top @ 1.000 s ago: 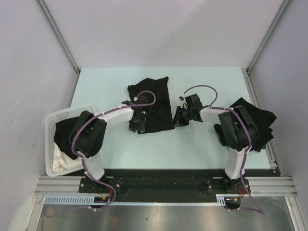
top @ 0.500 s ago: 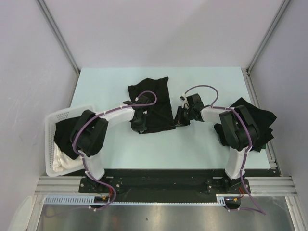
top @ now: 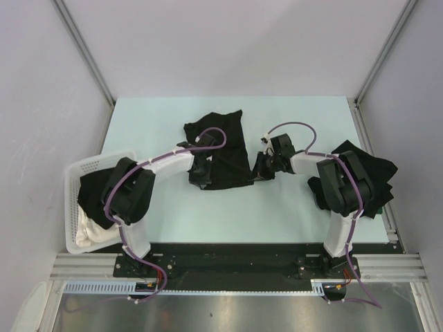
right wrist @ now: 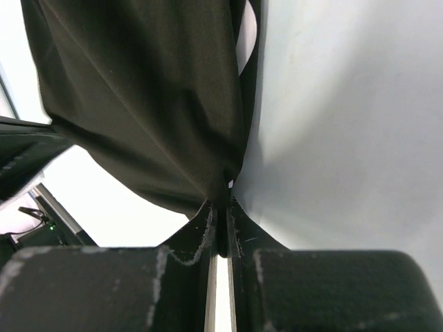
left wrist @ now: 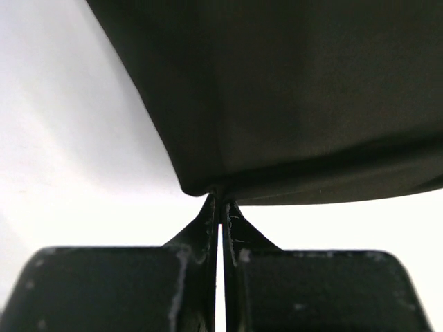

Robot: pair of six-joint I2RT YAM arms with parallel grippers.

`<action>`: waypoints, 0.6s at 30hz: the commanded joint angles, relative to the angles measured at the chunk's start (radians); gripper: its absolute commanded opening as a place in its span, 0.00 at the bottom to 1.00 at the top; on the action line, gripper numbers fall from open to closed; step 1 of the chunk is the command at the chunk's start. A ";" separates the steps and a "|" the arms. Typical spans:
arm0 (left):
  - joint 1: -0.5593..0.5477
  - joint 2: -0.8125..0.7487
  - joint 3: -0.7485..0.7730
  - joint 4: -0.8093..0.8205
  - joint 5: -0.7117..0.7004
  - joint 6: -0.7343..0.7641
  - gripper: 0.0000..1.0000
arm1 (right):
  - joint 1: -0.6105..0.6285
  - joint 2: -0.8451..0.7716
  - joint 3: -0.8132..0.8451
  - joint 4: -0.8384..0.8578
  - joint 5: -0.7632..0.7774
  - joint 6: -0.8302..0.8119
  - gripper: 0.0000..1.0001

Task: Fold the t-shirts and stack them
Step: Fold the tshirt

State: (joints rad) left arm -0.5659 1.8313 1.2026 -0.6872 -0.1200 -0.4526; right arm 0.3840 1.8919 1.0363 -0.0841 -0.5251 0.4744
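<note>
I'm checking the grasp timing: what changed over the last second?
The left gripper closed on the near-left edge of the middle t-shirt. The right gripper stayed clamped on its right edge; shirt, basket and right-hand pile unmoved.

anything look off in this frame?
Nothing spilled or damaged. The middle shirt lies rumpled and skewed, left gripper and right gripper each pinching a near corner. The pile at the right edge is loose, not stacked neatly.
</note>
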 commanded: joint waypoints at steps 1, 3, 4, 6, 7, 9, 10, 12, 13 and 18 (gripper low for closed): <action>0.020 -0.032 0.119 -0.044 -0.078 0.052 0.00 | -0.028 -0.042 0.074 -0.019 0.008 -0.002 0.09; 0.032 -0.043 0.150 -0.069 -0.089 0.061 0.00 | -0.033 -0.040 0.099 -0.023 0.010 -0.002 0.09; 0.035 -0.046 0.178 -0.078 -0.089 0.063 0.00 | -0.034 -0.040 0.114 -0.032 0.010 -0.005 0.10; 0.044 -0.052 0.205 -0.094 -0.093 0.069 0.00 | -0.039 -0.037 0.160 -0.039 0.013 -0.005 0.10; 0.047 -0.055 0.230 -0.100 -0.095 0.071 0.00 | -0.043 -0.036 0.178 -0.049 0.013 -0.003 0.10; 0.052 -0.056 0.253 -0.110 -0.101 0.080 0.00 | -0.046 -0.030 0.232 -0.062 0.013 -0.007 0.11; 0.055 -0.058 0.276 -0.113 -0.112 0.083 0.00 | -0.051 -0.019 0.251 -0.071 0.013 -0.011 0.11; 0.067 -0.049 0.294 -0.118 -0.118 0.092 0.00 | -0.056 -0.002 0.312 -0.083 0.014 -0.017 0.11; 0.072 -0.044 0.313 -0.117 -0.122 0.095 0.00 | -0.059 0.021 0.335 -0.095 0.011 -0.023 0.11; 0.110 0.006 0.388 -0.110 -0.144 0.126 0.00 | -0.065 0.102 0.499 -0.149 0.016 -0.052 0.11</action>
State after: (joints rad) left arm -0.4923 1.8252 1.5005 -0.7830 -0.2100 -0.3752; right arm 0.3344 1.9343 1.4113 -0.1795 -0.5247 0.4625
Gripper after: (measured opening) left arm 0.008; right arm 0.112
